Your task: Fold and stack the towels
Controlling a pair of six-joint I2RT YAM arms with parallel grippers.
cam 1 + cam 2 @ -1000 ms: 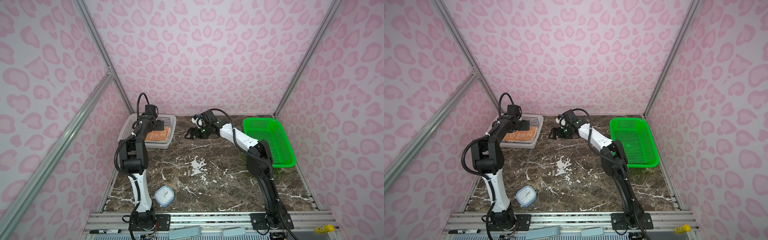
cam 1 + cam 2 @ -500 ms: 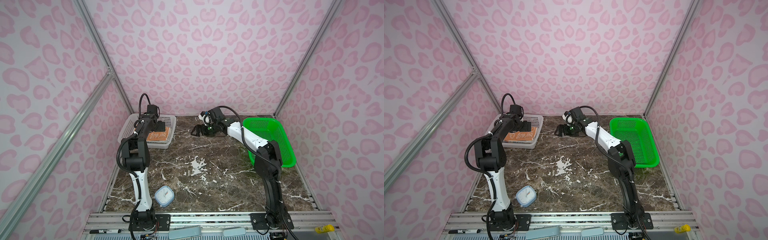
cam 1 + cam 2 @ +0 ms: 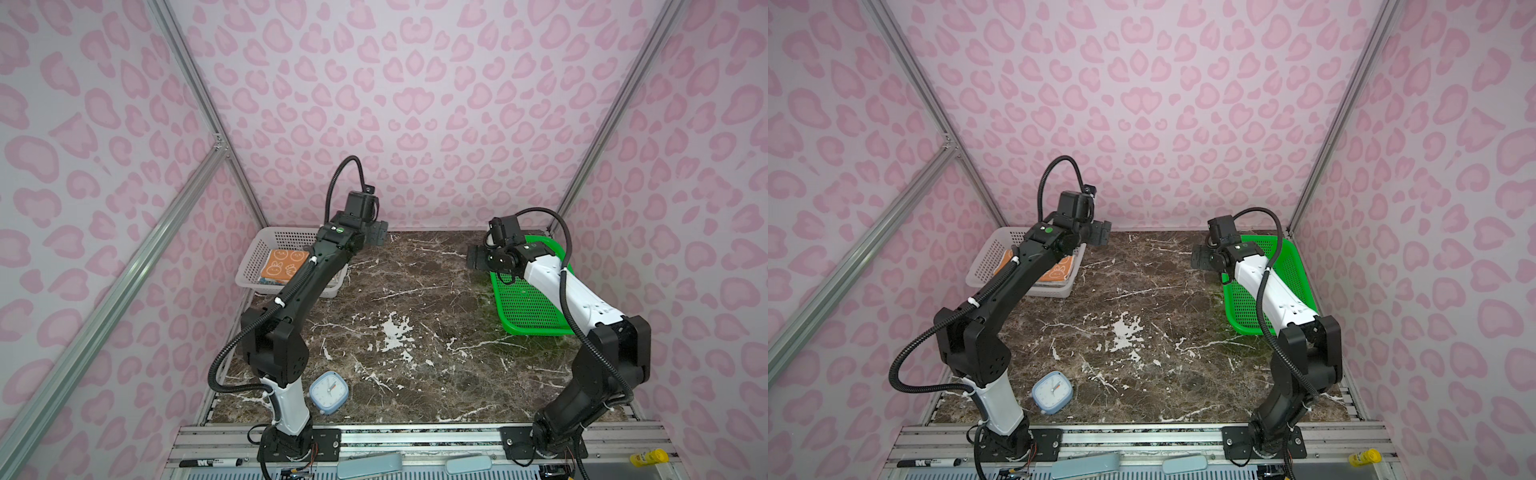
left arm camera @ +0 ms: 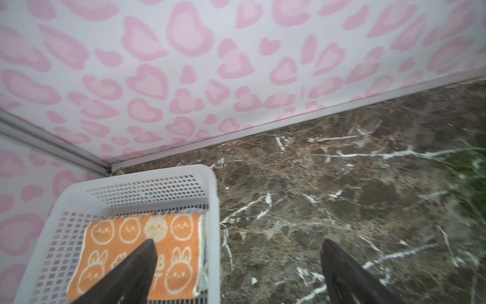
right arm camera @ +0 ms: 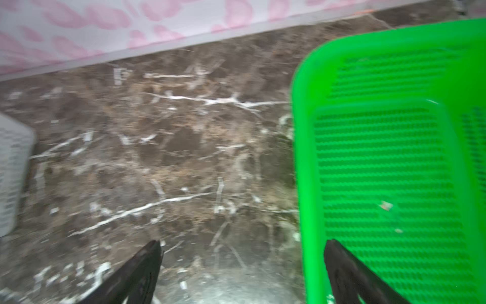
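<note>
Plainly, both pairs stand wide open and empty: left fingers (image 4: 131, 273) hover high to the right of the white basket (image 4: 214, 200), right fingers (image 5: 136, 273) over the tabletop (image 5: 184, 158) beside the green basket (image 5: 299, 131). Folded towels (image 4: 118, 237) lie stacked in the white basket, orange on top.

Marble table (image 3: 415, 291), white basket (image 3: 252, 262), green tray (image 3: 524, 305), clock (image 3: 329, 392)

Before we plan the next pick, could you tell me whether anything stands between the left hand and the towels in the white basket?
Nothing covers them: the orange towel lies bare on top. The open left hand is high up, to the right of the basket's wall, neither finger over the towel; only that wall could catch.
</note>
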